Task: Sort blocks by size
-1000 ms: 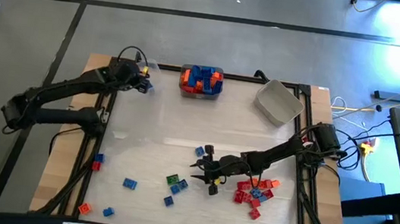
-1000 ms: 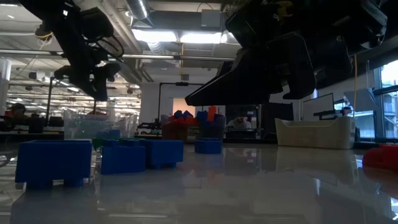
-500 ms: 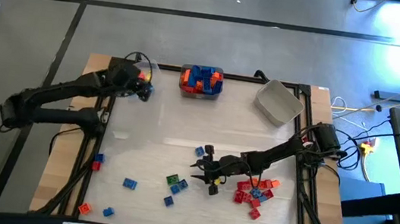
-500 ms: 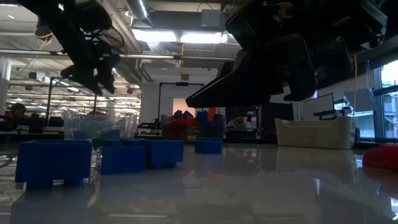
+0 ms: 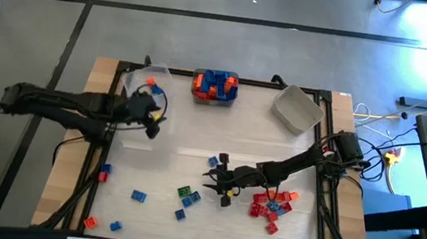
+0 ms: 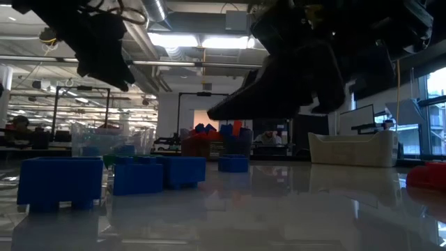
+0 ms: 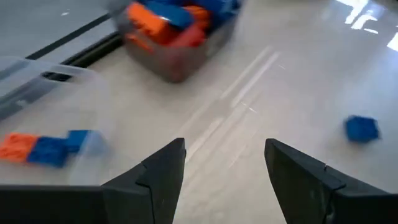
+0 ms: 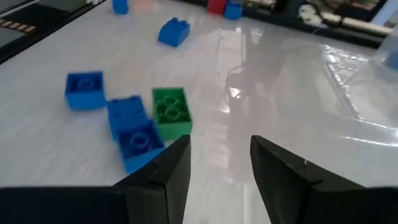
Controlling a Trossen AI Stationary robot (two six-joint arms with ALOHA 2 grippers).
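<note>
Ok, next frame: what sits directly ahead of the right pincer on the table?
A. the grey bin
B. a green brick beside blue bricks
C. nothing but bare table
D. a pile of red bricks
B: the right wrist view shows the open right pincer facing a green brick that touches blue bricks.

Left gripper point(image 5: 156, 121) gapes empty (right gripper point(image 5: 217, 187) hovers low, parted).
</note>
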